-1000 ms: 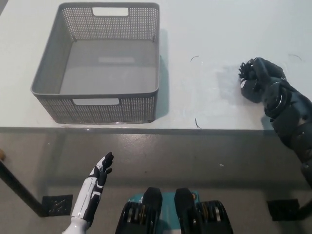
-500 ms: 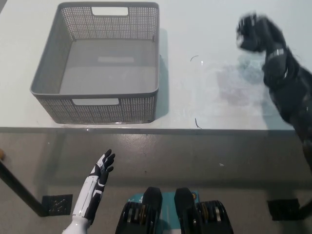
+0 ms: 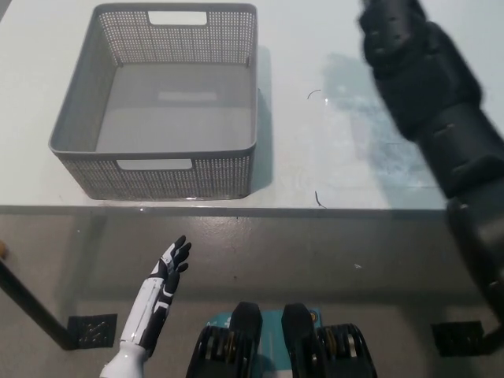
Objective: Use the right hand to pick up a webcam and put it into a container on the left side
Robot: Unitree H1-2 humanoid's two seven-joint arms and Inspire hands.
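From my feed the worktop [image 3: 331,165] was a pale, whitish slab filling the upper part of the head view, its front edge running straight across the picture. On its left part sat a grey perforated basket [image 3: 83,98], rectangular, with handle slots in its near and far walls and nothing inside that I could see. To the right of the basket the surface carried faint smears and a few small dark curved marks [image 3: 317,198].

White table [image 3: 331,157] with small dark marks; grey floor [image 3: 315,268] below its front edge.
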